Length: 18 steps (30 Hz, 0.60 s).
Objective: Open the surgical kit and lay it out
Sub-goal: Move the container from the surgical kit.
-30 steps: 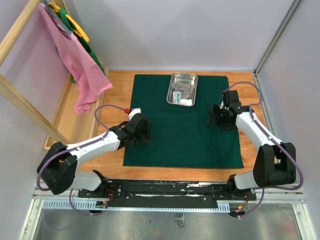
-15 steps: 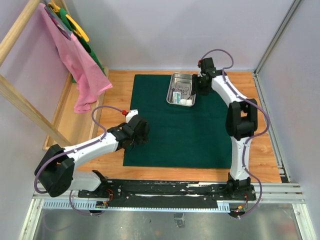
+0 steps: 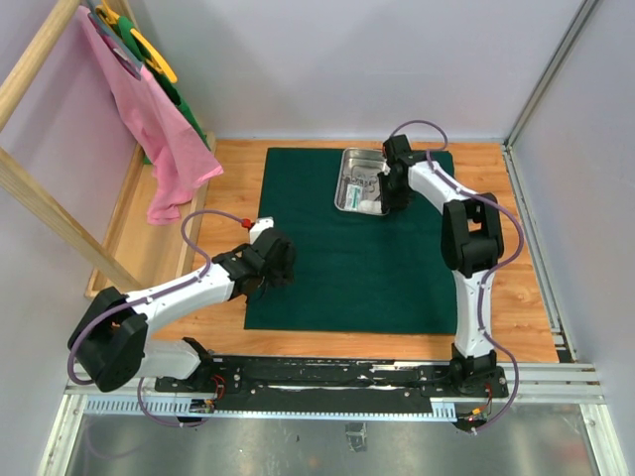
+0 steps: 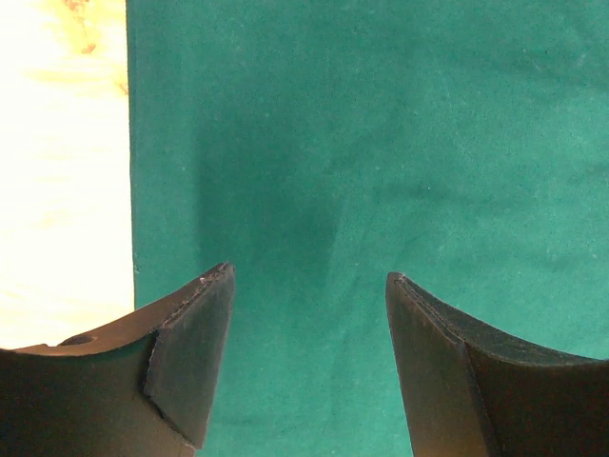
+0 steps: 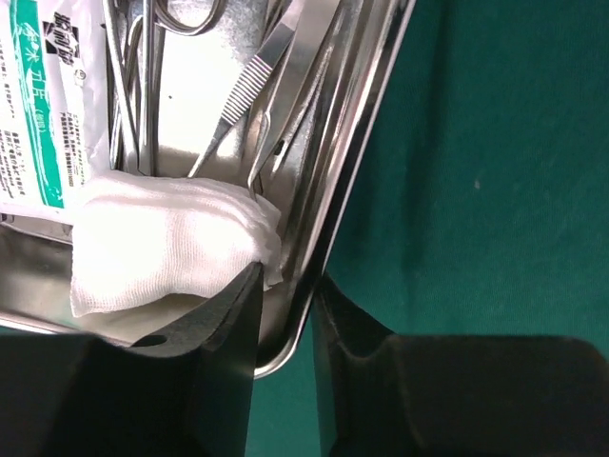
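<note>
The dark green cloth [image 3: 357,268] lies spread flat on the wooden table. At its far edge stands the steel tray [image 3: 347,157], holding a white gauze wad [image 5: 162,248], a white packet [image 5: 38,105], tweezers [image 5: 243,95] and slim clamps [image 5: 143,76]. My right gripper [image 3: 390,188] is shut on the tray's right rim [image 5: 366,124]: one finger is inside against the gauze, the other outside over the cloth [image 5: 495,171]. My left gripper [image 3: 276,260] hangs open low over the cloth's left edge [image 4: 309,276], with nothing between its fingers.
A pink cloth [image 3: 159,129] hangs from a wooden rack at the far left, over green and yellow items. Bare wooden table [image 3: 223,178] borders the green cloth on all sides. Pale enclosure walls close off the back and right.
My right arm swung from the cloth's right side to the tray and closed its jaws on the right rim. The tray shifted slightly. The left arm drew back a little.
</note>
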Tool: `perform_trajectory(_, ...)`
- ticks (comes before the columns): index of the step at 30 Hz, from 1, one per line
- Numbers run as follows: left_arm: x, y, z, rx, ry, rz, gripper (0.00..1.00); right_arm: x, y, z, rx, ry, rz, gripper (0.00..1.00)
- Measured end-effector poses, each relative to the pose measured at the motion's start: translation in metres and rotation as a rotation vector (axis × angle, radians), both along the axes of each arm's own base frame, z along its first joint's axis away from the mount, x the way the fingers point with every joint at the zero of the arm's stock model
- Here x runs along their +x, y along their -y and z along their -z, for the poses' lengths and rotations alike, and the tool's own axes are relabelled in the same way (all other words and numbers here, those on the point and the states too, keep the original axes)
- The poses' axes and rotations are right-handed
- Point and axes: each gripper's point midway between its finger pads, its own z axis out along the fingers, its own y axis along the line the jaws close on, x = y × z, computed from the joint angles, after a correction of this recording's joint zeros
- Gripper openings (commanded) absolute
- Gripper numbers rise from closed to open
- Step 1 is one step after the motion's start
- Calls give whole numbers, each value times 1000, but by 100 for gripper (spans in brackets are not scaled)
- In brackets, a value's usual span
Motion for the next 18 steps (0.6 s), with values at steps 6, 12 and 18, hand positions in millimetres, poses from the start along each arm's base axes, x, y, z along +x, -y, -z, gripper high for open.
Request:
perform_trajectory(6,0,3,4,-11,-5,7,69,-37,10,-4,-45,-10,-12,8)
perform_trajectory(12,-1,6,7,-17,-15,14,69,-95,10,-10,-84,-20,-75,6)
perform_trajectory(18,0,7,7,-28,-10,12,68,-191,17,1,-76,-58,-76,6)
